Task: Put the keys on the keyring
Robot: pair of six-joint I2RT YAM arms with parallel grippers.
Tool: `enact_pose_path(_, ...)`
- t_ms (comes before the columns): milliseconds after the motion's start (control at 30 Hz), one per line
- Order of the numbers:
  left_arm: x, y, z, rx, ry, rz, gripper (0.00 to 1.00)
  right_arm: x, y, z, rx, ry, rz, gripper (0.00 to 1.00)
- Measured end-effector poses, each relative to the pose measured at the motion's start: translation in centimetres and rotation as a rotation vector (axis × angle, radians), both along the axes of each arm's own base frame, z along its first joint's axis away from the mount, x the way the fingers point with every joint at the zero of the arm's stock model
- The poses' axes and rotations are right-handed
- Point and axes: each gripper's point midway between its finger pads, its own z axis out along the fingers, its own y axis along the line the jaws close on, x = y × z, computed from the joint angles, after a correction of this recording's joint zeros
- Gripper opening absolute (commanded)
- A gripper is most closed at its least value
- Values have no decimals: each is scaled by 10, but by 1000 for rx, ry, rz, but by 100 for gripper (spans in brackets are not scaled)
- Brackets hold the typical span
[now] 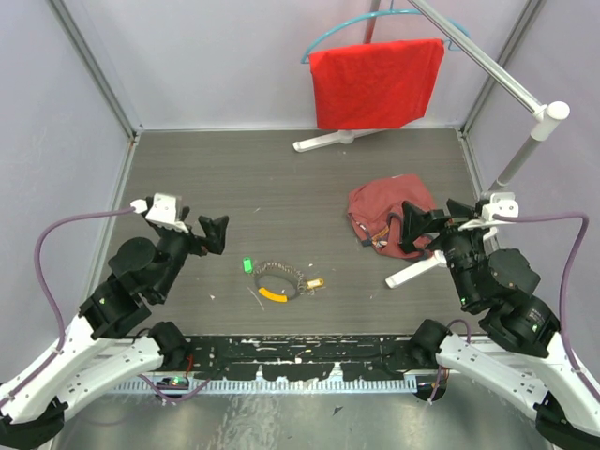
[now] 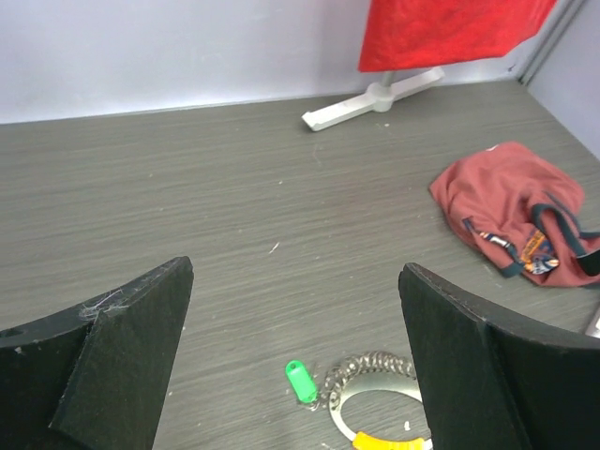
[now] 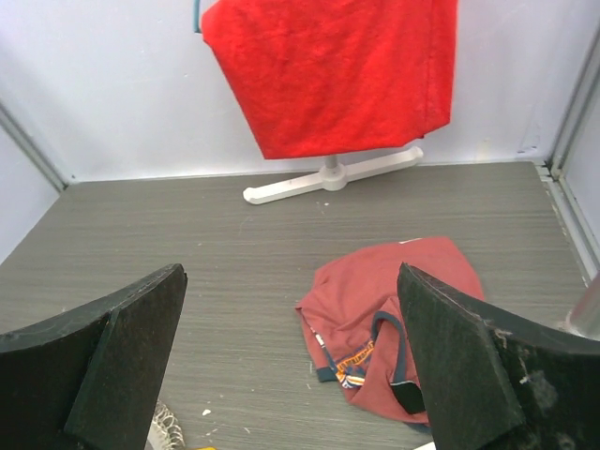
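Near the table's [image 1: 281, 178] left edge the left jaws stand wide apart and hold nothing, both black fingers [image 2: 112, 366] clear of the table top. Just right of them, close to the near edge and about midway along it, lies the green key [image 1: 247, 264] [image 2: 299, 382], flat on the table, its end against the grey chain of the keyring [image 1: 277, 274] [image 2: 367, 364]. The keyring lies flat as a loop, its yellow curved part [image 1: 273, 294] on the side towards the near edge. The gold key [image 1: 315, 282] lies at the loop's right end, touching it. I cannot tell whether either key is threaded on. At the far edge a red cloth [image 1: 375, 82] [image 3: 328, 66] hangs from a teal hanger [image 1: 328, 33] above a white stand foot [image 1: 328, 141]. Towards the right edge a crumpled dull-red garment [image 1: 384, 208] [image 2: 511, 202] [image 3: 394, 295] lies on the table, well apart from the keyring. Beside it the right jaws gape wide too, with nothing between their fingers [image 3: 122, 347]
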Motion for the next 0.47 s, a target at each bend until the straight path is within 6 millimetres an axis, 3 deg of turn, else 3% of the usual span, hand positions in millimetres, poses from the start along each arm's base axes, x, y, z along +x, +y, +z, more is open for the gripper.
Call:
enact_pose_path(200, 0, 9, -21, 46, 43, 40, 98, 1, -5, -12, -9, 15, -33, 100)
enact_pose_path(467, 1, 9, -27, 65, 62, 46, 98, 2, -10, -13, -8, 18, -65, 100)
